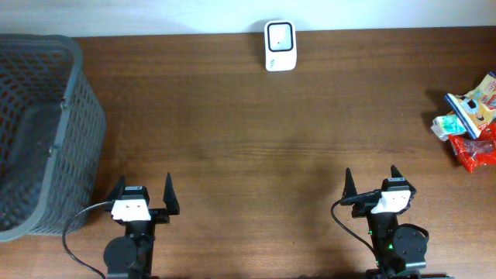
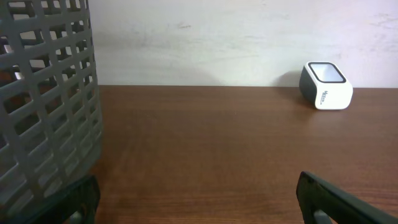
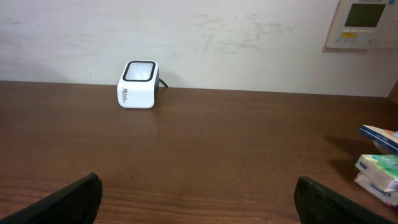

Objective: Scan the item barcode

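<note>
Red, blue and white packets (image 1: 465, 124), heaped at right edge, well apart from far-centre scanner (image 1: 279, 46); probably light, crinkly, slippery, best pinched across narrow sides; left gripper (image 1: 145, 184), right gripper (image 1: 372, 175) spread wide, empty.

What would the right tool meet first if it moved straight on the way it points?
Probably only the wall: the right tool faces bare table, with the scanner left of its line.

1 scanner (image 1: 279, 46). 1 basket (image 1: 77, 147). Packets (image 1: 469, 124): 3 made out, pile overlaps, exact count unsure. 2 arms: left end effector (image 1: 144, 186), right end effector (image 1: 371, 177). 1 tabletop (image 1: 232, 139). 1 wall panel (image 3: 364, 22).
</note>
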